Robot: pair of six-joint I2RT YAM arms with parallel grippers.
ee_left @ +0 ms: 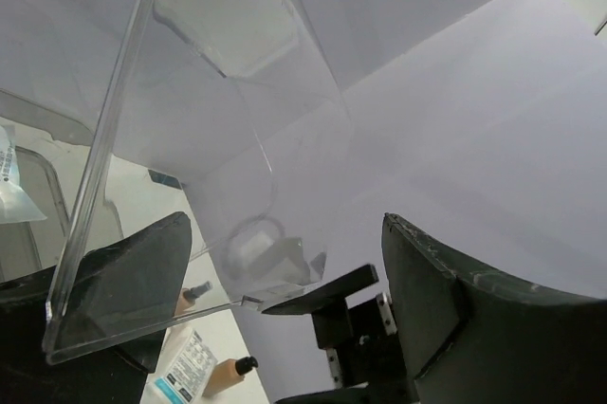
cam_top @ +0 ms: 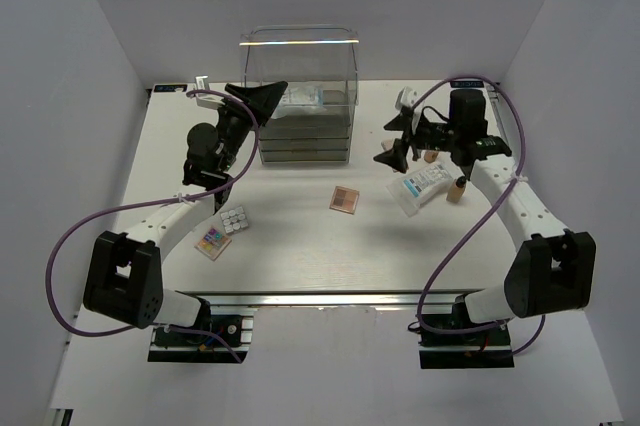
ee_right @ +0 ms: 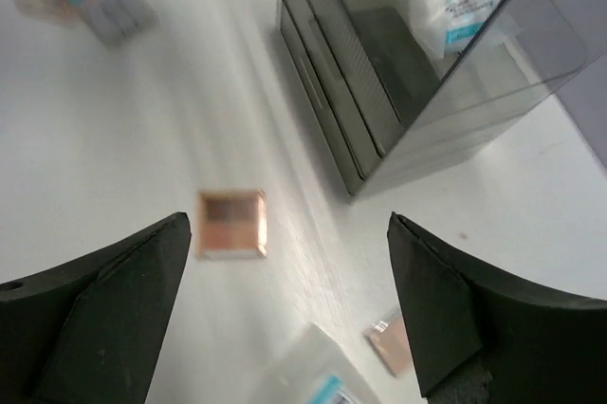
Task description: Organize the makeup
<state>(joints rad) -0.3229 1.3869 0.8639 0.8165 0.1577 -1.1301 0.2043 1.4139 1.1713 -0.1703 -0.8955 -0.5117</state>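
A peach palette (cam_top: 344,199) lies mid-table and shows blurred in the right wrist view (ee_right: 230,224). A white palette of round pans (cam_top: 234,220) and a multicoloured palette (cam_top: 211,241) lie front left. A white-blue packet (cam_top: 425,184) and a tan dark-capped bottle (cam_top: 458,189) lie at the right. My left gripper (cam_top: 255,96) is open and empty at the upper left corner of the clear acrylic box (cam_top: 300,96); the box's wall (ee_left: 190,138) is close before its fingers. My right gripper (cam_top: 400,141) is open and empty, raised above the table right of the box.
Another white-blue packet (ee_right: 450,1) lies in the box's top compartment. A second small peach palette (ee_right: 394,342) lies beside the packet on the table (ee_right: 313,376). White walls enclose the table at the left, back and right.
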